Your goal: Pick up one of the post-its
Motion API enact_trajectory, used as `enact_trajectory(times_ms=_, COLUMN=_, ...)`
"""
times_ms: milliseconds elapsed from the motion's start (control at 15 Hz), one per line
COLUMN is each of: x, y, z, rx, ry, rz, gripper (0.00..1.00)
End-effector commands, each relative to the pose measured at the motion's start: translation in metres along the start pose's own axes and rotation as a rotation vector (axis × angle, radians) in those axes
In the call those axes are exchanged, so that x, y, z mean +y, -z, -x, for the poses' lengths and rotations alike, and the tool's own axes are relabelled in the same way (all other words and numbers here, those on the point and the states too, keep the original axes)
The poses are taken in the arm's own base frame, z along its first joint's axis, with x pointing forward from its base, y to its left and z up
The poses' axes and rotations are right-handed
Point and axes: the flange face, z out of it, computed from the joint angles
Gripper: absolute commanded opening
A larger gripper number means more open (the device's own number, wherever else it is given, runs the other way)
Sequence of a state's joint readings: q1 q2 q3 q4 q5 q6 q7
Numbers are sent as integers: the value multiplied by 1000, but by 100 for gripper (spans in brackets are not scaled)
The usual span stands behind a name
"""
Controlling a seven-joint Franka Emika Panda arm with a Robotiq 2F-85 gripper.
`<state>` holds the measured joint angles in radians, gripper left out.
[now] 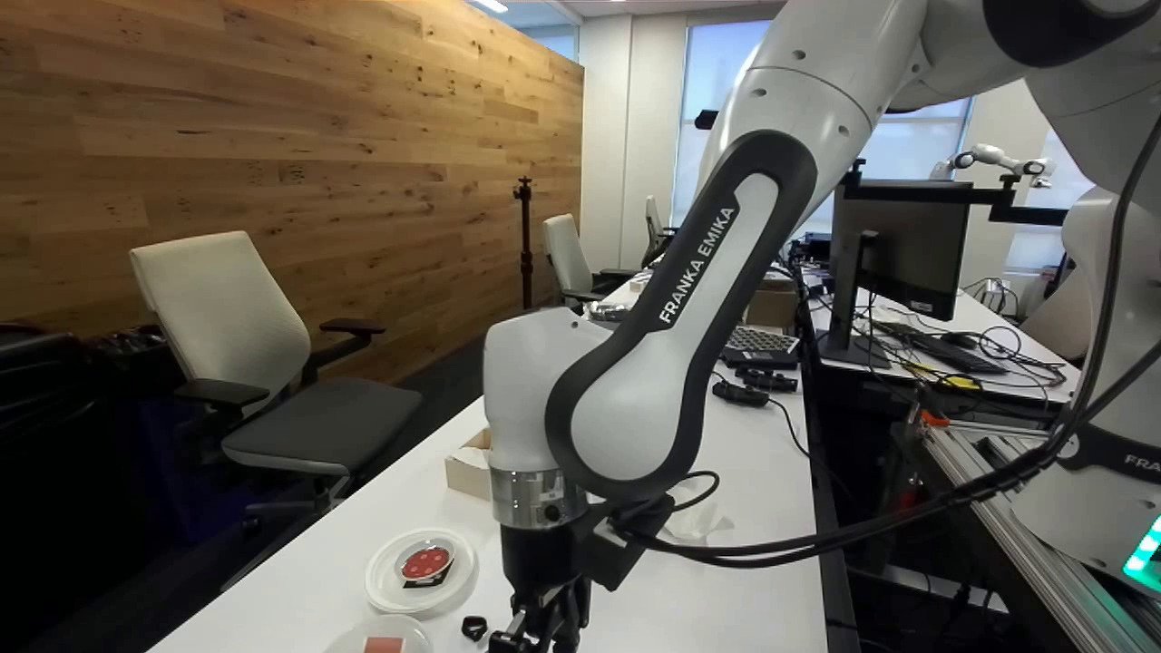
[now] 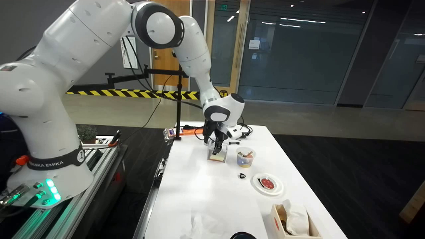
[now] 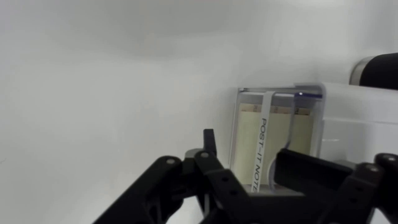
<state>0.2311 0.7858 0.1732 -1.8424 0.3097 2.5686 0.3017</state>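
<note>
Clear plastic forms the box (image 3: 317, 124) beneath the gripper (image 3: 245, 151). It contains pale yellow Post-it notes (image 3: 276, 133); its label strip (image 3: 262, 140) shows "POST-IT NOTE". The gripper fingers (image 3: 311, 171) are about half open. In the wrist view, one finger overlaps the box; contact cannot be determined. In an exterior view, a translucent tub (image 2: 245, 162) with mixed contents stands near the gripper; a white plate (image 2: 279, 186) lies farther from it.

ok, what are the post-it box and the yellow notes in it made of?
Post-it box: probably clear rigid plastic, glossy; see-through walls, small glint at the rim. Glass can't be ruled out.
Yellow notes: look like matte paper; pale, flat top sheet, straight edge, no shine.
</note>
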Motion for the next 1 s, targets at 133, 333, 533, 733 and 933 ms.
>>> enact_trajectory(times_ms=133, x=-3, y=-3, z=-8, rx=-5, ry=-20, rz=-12, gripper=4)
enact_trajectory(times_ms=333, x=-5, y=0, z=-11, rx=0, ry=-23, rz=-21, gripper=0)
enact_trajectory(times_ms=533, x=-5, y=3, z=-11, rx=-4, ry=-27, rz=-21, gripper=25)
enact_trajectory(times_ms=733, x=-1, y=12, z=-10, rx=19, ry=-40, rz=-26, gripper=39)
enact_trajectory(times_ms=933, x=13, y=21, z=-11, rx=51, ry=-89, rz=-18, gripper=59)
